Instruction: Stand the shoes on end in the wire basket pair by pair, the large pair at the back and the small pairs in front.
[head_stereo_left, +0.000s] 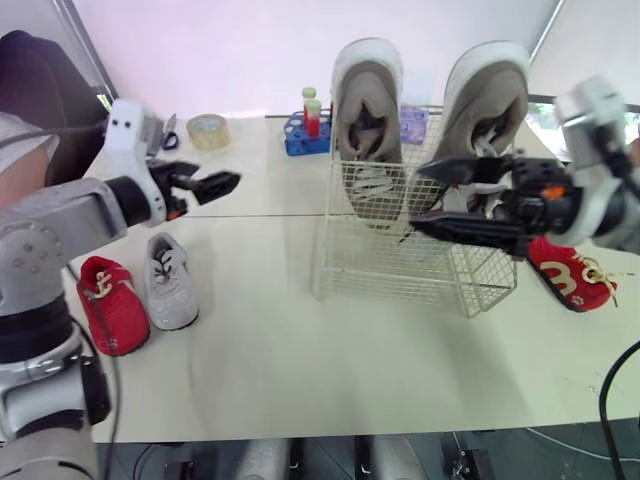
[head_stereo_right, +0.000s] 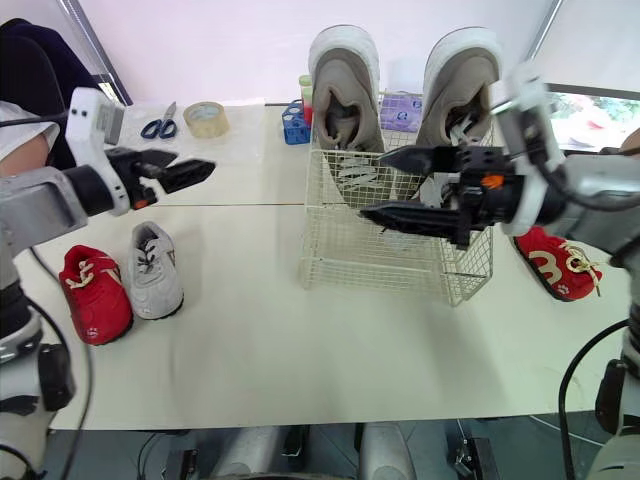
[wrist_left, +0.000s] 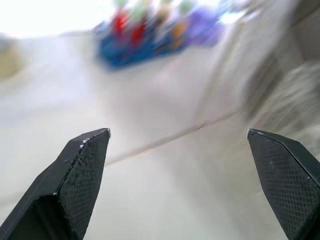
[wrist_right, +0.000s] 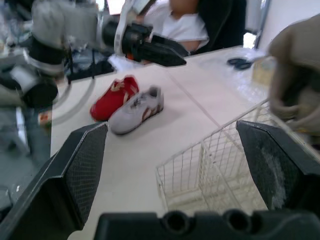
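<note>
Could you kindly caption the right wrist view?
Open right gripper at white wire basket, small red shoe and small grey shoe beyond.

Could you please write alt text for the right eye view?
A wire basket on a pale table holds two large beige shoes standing on end at its back, with the open right gripper in front of it. A small red shoe and grey shoe lie at the left, near the left gripper; another red shoe lies right of the basket.
</note>
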